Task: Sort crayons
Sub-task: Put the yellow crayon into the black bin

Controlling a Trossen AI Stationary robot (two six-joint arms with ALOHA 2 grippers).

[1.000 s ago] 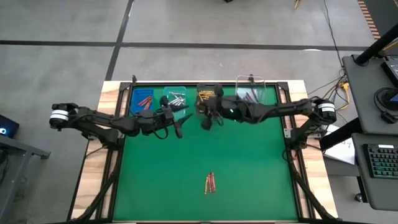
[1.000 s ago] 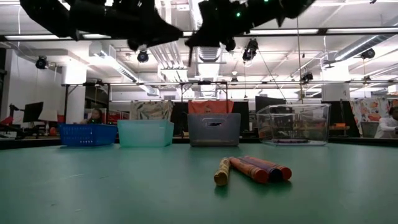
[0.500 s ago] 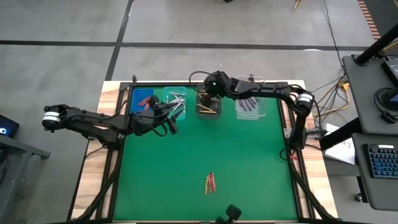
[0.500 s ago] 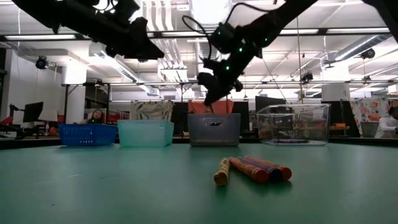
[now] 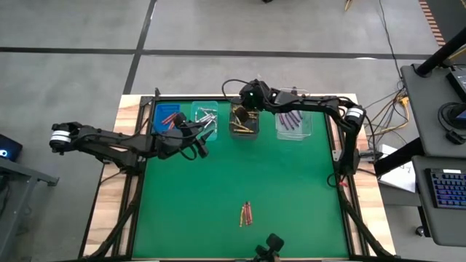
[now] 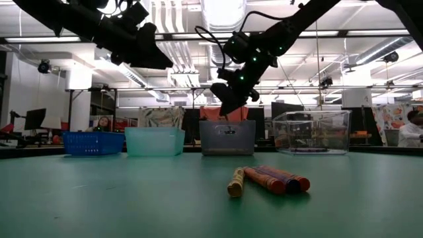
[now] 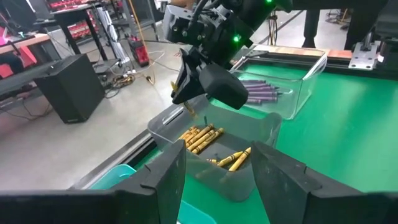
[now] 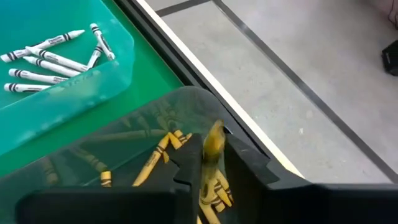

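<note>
We see the right end effector [image 8: 208,171] above the grey bin [image 5: 244,121], fingers slightly parted around a gold crayon [image 8: 213,146]. The left end effector [image 7: 214,180], partly open, hovers nearby.

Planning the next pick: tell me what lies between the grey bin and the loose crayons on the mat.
Nothing: in the high view only bare green mat separates the grey bin from the loose crayons; the low view agrees.

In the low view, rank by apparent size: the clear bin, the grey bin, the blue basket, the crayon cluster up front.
1. Clear bin
2. Crayon cluster; the crayons lie nearer the camera
3-4. Grey bin and blue basket look alike, so I won't rank them.
</note>
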